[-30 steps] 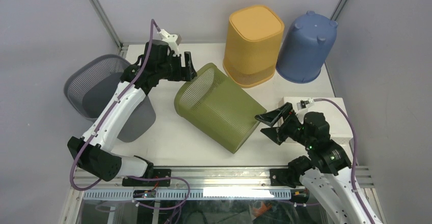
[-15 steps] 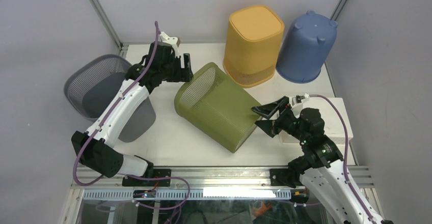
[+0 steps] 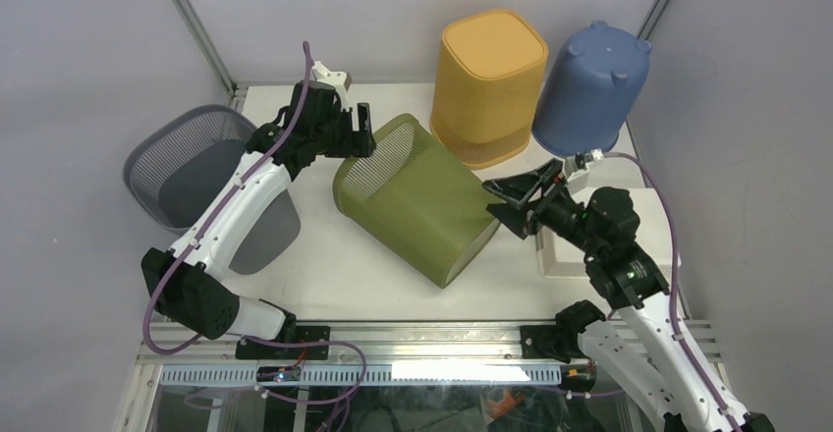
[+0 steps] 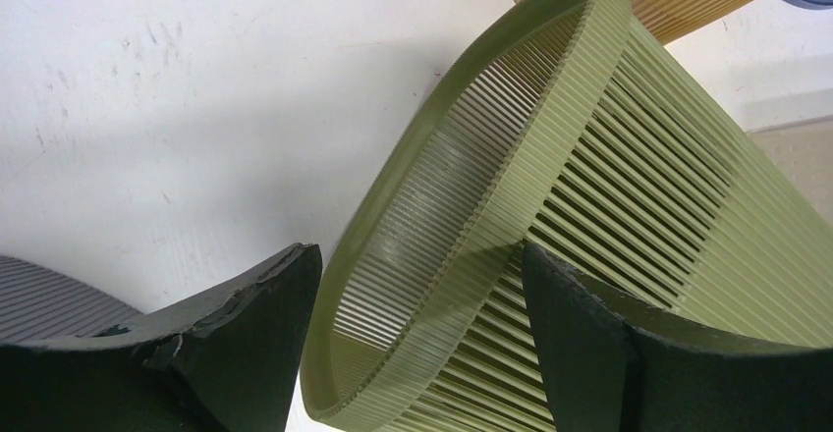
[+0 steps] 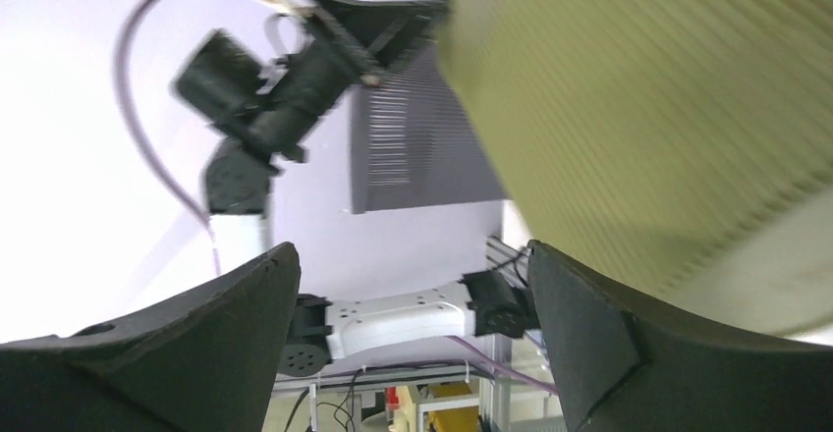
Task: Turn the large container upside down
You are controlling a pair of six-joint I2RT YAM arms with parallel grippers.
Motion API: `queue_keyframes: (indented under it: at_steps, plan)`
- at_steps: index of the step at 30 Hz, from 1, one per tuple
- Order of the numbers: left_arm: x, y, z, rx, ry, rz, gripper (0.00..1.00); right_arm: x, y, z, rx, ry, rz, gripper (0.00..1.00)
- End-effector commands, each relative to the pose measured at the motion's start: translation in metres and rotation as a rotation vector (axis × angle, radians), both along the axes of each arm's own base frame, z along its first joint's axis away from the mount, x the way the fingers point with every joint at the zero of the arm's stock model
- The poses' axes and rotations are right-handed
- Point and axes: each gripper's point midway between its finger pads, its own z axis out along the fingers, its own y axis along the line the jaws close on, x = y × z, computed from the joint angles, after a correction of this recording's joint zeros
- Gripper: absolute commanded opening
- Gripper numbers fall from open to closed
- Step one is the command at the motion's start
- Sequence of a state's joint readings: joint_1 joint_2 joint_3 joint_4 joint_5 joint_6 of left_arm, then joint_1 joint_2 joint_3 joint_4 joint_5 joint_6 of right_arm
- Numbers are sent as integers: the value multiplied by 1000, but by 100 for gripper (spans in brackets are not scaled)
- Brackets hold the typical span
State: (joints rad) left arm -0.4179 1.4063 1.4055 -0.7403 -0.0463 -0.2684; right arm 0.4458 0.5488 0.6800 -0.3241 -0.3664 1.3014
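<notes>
Two arms bracket the job. Farthest left, a grey mesh bin [image 3: 167,167] sits at the edge of the desk [image 3: 334,270], out of play. Beside it the left end effector [image 3: 363,135] hangs at the mouth of the green container [image 3: 417,206], jaws released and straddling the rim. The wrist view shows the slatted rim running up between the two fingers with nothing clenched.

The green container lies on its side across the middle of the desk, mouth toward the left arm and closed base toward the right. Behind it an orange bin [image 3: 488,79] and a blue bin [image 3: 592,83] stand inverted, near enough to be bumped. At the base end the right end effector [image 3: 491,201] is also spread wide and holds nothing; whether its upper tip touches the base I cannot tell. A white box [image 3: 599,255] sits beneath that arm.

The step in hand looks like tipping the container onto its mouth. Doing it well probably means closing the left jaws squarely on the solid rim band, not the thin slats. The low edge of the rim can then serve as the pivot while the right arm pushes the base up and over — slowly, steering clear of the orange bin.
</notes>
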Motion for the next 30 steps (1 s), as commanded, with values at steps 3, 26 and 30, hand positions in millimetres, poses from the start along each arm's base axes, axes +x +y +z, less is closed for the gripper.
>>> queue_keyframes:
  at_steps: [3,26,30]
  plan:
    - [-3,3,-21,47,42,-25,77,2,10,105,95,-323,52,90]
    - [-5,-2,94,-107,-234,-24,72,-34,-31,-48,-158,111,-73,71]
    - [-3,1,81,-82,-196,-6,63,-31,-22,-54,-130,116,-37,66]
